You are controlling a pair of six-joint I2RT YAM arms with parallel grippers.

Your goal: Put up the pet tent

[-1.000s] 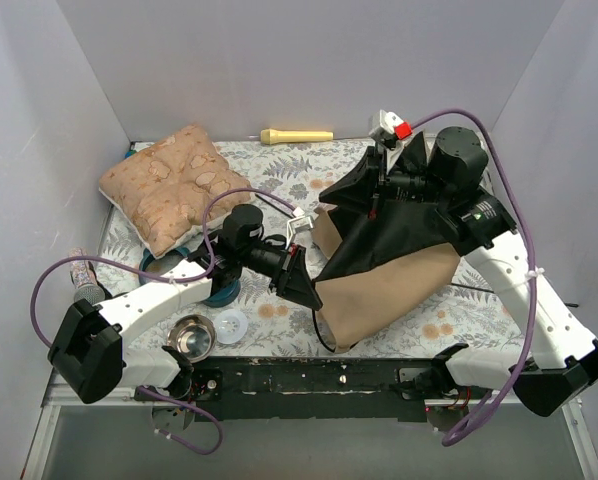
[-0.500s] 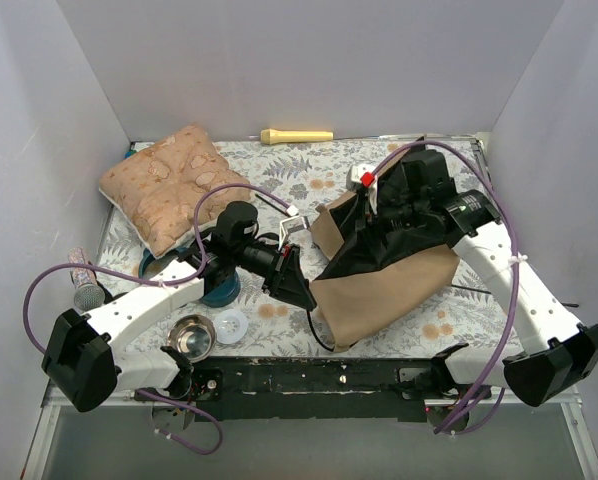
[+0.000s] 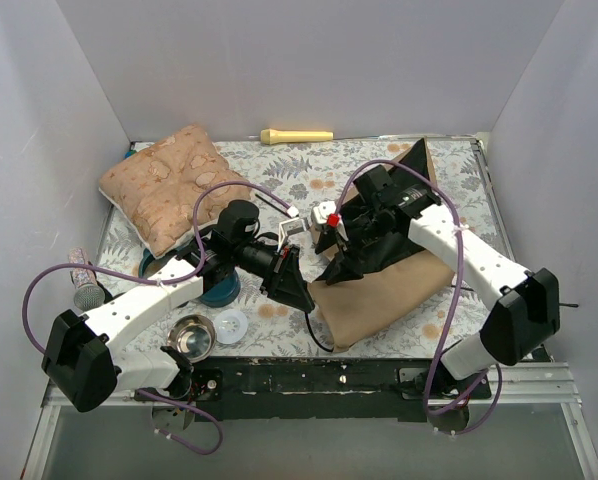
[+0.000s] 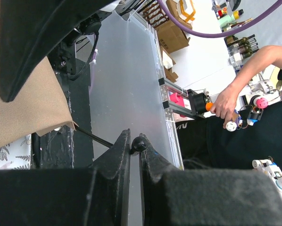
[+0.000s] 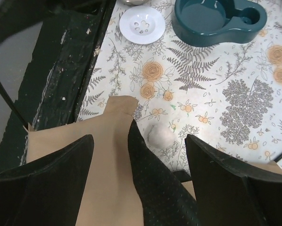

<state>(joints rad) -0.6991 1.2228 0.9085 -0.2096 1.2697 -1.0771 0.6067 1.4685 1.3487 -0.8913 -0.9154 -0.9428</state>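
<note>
The pet tent lies partly collapsed at centre right, tan shell [image 3: 384, 300] below and black mesh panel [image 3: 384, 245] on top. My left gripper [image 3: 301, 297] is at the tent's front left corner. It is shut [image 4: 135, 143] on the ball end of a thin black pole [image 4: 91, 136] that comes out of the tan fabric [image 4: 23, 103]. My right gripper [image 3: 337, 255] hovers open [image 5: 138, 141] low over the tent's left edge. A black mesh fold [image 5: 155, 188] and tan fabric [image 5: 103, 179] lie between its fingers, untouched.
A puffy patterned cushion [image 3: 169, 185] lies at the back left, a yellow cylinder [image 3: 297, 136] by the back wall. A teal bowl [image 3: 219, 285] [image 5: 216, 19], a white disc [image 3: 231, 325] [image 5: 142, 19] and a metal bowl [image 3: 191, 335] sit front left, under my left arm.
My right gripper opened, then swung from the back right down to the tent's left edge. The raised panel stayed as it was. The left arm barely moved.
</note>
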